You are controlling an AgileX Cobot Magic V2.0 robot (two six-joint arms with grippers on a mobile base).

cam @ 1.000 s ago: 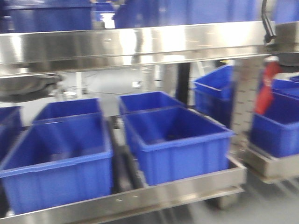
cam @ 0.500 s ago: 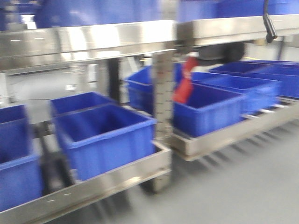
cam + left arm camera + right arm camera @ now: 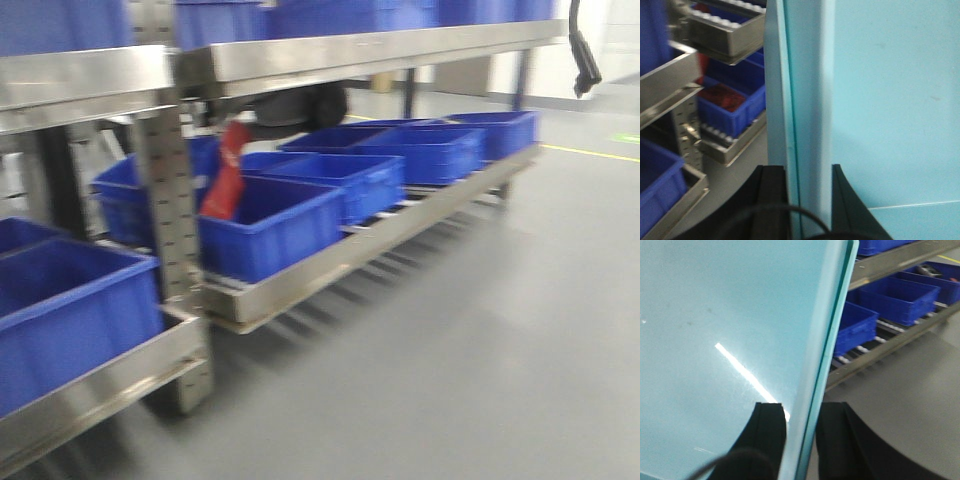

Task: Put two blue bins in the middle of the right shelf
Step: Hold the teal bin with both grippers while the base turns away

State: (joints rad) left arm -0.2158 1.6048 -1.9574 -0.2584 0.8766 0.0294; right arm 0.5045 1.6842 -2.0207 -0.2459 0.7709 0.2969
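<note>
Both wrist views are filled by a pale blue bin. In the left wrist view my left gripper (image 3: 808, 200) is shut on the bin's (image 3: 880, 100) upright wall, one black finger on each side. In the right wrist view my right gripper (image 3: 801, 440) is shut the same way on the rim of the bin (image 3: 715, 315). The front view shows the right shelf (image 3: 330, 262), its low level carrying a row of dark blue bins (image 3: 275, 225) and a steel level (image 3: 380, 45) above them. The held bin does not show in the front view.
The left shelf's corner (image 3: 110, 375) with a blue bin (image 3: 60, 300) sits at the lower left. A perforated steel post (image 3: 165, 200) and a red tag (image 3: 225, 185) stand between the shelves. Grey floor (image 3: 480, 330) spreads to the right. A black cable (image 3: 580, 50) hangs at top right.
The front view has swung to the right: the left shelf's bins slid off to the left and the right shelf moved from the right edge to the centre.
</note>
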